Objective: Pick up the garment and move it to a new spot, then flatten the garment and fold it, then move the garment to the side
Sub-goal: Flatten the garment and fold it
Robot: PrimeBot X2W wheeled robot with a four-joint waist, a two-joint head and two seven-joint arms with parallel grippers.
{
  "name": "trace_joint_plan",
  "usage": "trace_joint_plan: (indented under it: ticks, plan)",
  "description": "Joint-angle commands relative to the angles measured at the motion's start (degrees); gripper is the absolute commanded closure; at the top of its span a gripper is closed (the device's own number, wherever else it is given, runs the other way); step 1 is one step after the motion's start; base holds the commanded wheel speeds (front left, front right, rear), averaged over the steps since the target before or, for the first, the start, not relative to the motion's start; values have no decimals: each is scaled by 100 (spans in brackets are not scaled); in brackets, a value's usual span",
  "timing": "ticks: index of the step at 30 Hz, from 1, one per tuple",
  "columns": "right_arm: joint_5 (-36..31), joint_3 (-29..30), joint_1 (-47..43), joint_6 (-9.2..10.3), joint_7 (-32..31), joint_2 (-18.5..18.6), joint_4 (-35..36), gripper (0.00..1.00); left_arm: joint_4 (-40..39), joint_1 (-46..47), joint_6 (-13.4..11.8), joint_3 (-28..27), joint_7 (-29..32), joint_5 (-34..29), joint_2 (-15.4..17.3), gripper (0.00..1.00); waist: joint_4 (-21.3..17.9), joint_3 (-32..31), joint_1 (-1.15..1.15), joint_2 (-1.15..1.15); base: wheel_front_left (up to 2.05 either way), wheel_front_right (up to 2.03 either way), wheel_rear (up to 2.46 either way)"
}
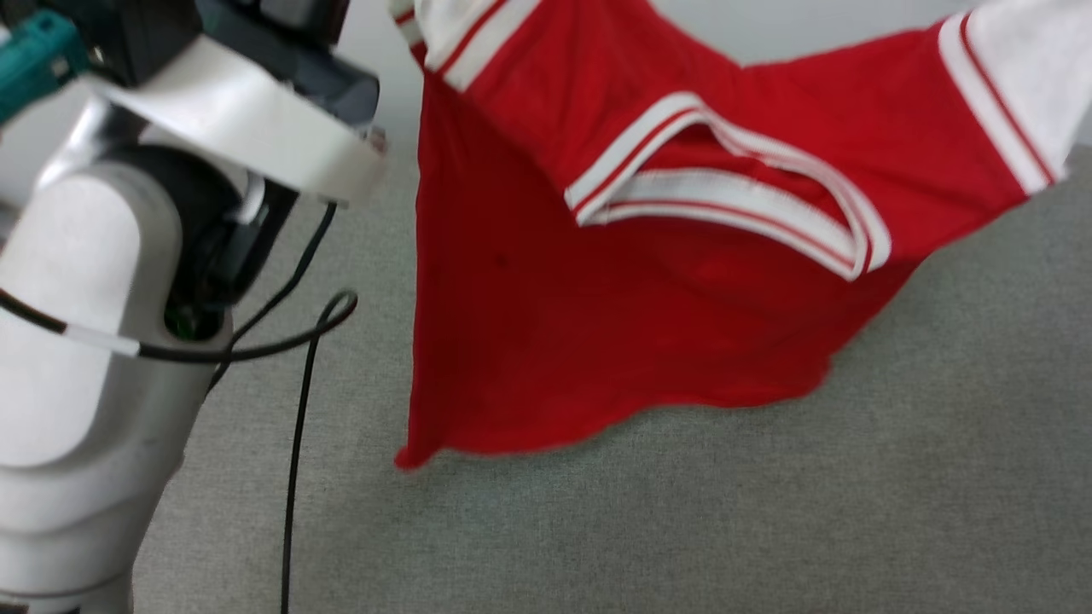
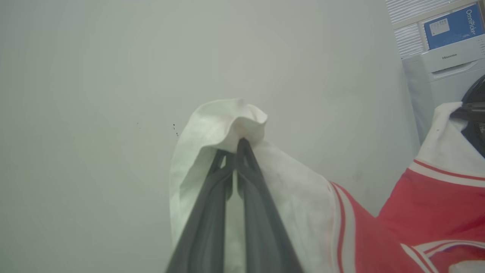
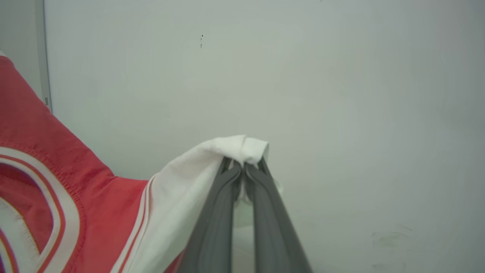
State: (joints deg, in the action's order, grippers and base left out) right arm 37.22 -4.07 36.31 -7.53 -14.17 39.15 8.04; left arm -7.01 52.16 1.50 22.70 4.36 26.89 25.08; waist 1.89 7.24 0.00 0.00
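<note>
The red jersey [image 1: 648, 281] hung stretched out above the grey surface [image 1: 768, 512] (collar sagging). The left gripper [image 2: 237, 146] was pinched tight on one white sleeve [image 2: 212, 125], and the right gripper [image 3: 244, 165] was clamped on the other.

In the upper right of the left wrist view, the brand name "Hisense" stands on the white front panel of a washing machine [image 2: 441, 72], and the blue box [image 2: 452, 26] above it reads "OmniPicker" in white letters turned sideways.
</note>
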Motion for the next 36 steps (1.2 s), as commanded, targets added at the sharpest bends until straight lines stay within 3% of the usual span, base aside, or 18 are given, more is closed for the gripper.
trace_joint_plan:
  ticks: [1, 11, 23, 30, 36]
  plan:
    - [-26, -15, 217, 7, -26, -24, -50, 100, 34, 175, 26, 5, -4, -21, -40, 100, -5, 232, 0, 0, 0, 0, 0]
    - [-466, -343, 2582, 8, 37, -158, -1275, 100, 1324, 2052, 190, -170, -221, 3, -434, 100, -40, 1284, 0, 0, 0, 0, 0]
    - [-1027, -877, 4975, 8, 700, -440, -3138, 100, 3290, 4031, 407, -238, -765, -108, -548, 100, -133, 2241, 0, 0, 0, 0, 0]
    - [-1043, -1152, 5528, 8, 1083, -570, -3976, 100, 4085, 4314, 492, -270, -1174, 6, -534, 100, -131, 2552, 0, 0, 0, 0, 0]
    - [-800, -1537, 5136, 7, 1523, -668, -4329, 100, 4313, 3773, 546, -134, -1562, 114, -474, 100, -183, 2541, 0, 0, 0, 0, 0]
